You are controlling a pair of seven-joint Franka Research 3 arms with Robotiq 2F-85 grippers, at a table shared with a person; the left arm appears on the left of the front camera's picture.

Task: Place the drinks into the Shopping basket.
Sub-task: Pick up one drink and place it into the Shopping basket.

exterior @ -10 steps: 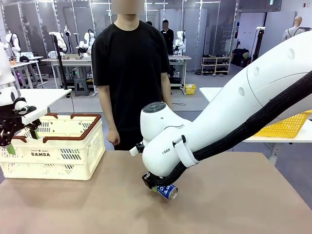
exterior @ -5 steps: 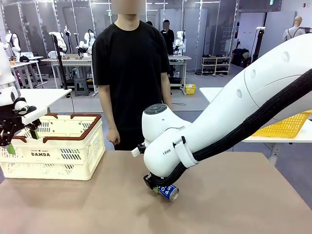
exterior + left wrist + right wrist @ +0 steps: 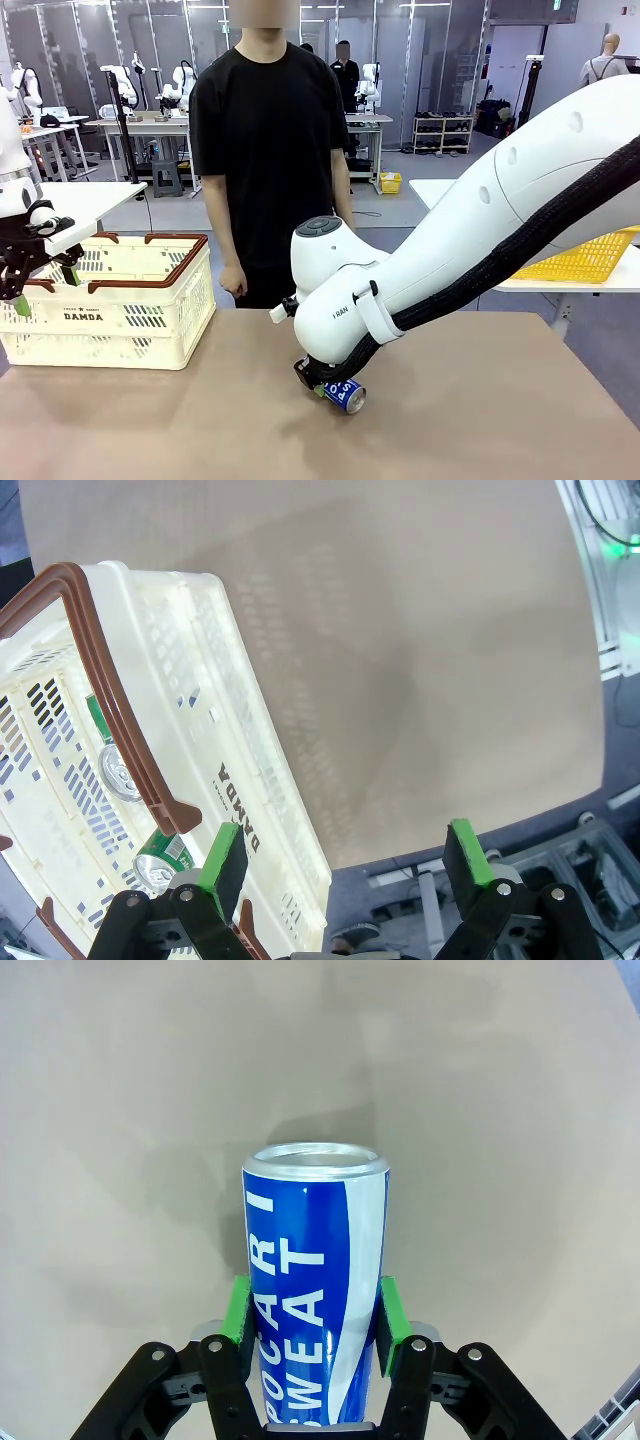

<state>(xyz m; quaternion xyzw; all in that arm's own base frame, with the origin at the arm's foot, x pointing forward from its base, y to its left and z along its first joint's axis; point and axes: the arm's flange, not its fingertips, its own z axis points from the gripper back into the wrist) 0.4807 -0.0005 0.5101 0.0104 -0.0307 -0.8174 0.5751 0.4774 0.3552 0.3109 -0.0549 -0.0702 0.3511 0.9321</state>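
Blue-and-white can [image 3: 313,1305] is clamped between the right gripper [image 3: 312,1322] pads, best lifted level toward the Shopping basket [image 3: 110,310] at its left.

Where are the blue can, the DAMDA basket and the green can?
blue can [image 3: 315,1290]: right wrist view, on its printed side, between the green pads.
DAMDA basket [image 3: 110,318]: front view, on its near wall.
green can [image 3: 160,858]: left wrist view, on its silver top, inside the basket.
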